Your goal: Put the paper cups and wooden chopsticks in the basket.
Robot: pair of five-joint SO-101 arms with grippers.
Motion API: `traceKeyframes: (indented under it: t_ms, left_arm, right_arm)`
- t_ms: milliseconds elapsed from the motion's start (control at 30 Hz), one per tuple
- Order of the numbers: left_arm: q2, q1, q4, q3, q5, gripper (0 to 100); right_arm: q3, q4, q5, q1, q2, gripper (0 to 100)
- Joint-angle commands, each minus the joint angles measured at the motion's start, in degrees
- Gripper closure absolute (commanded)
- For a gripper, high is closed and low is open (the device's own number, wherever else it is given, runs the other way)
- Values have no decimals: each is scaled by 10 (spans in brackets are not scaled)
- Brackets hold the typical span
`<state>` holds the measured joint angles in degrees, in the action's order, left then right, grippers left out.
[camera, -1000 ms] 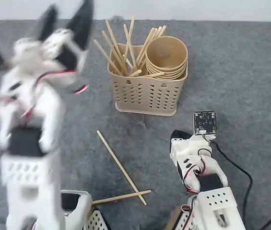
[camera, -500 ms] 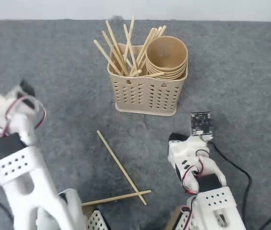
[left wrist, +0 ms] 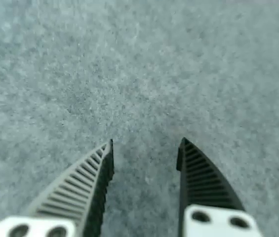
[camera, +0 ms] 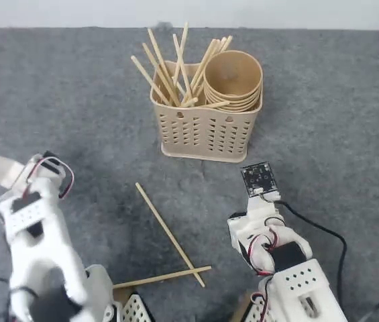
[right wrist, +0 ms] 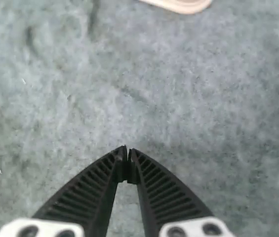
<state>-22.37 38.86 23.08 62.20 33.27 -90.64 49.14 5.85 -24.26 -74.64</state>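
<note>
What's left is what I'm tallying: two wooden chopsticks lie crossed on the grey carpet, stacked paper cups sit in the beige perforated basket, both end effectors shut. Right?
No: the left wrist view shows the left end effector open over the grey carpet; only the right end effector is shut. The crossed wooden chopsticks and the stacked paper cups in the beige perforated basket are as stated.

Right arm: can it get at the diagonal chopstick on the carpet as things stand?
Probably yes. The diagonal chopstick lies on bare carpet beside that arm, nothing between them. The right gripper is shut, so it must open first. A second chopstick crosses it near one end.
</note>
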Motion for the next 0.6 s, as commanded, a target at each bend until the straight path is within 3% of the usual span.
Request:
traceKeyframes:
  t_ms: [0, 133, 233, 367, 567]
  left_arm:
    - [86, 2, 15, -87, 6, 805]
    - [182, 8, 96, -189, 7, 805]
    - [236, 31, 136, -251, 11, 805]
    - [282, 44, 161, -295, 44, 805]
    - [287, 44, 167, -302, 47, 805]
  right_arm:
    - [76, 39, -18, -17, -5, 989]
    - [145, 92, -18, -90, -4, 982]
    - [172, 87, -14, -153, -3, 909]
    - [175, 26, 14, -222, 18, 863]
    - [193, -125, 29, -241, 197, 884]
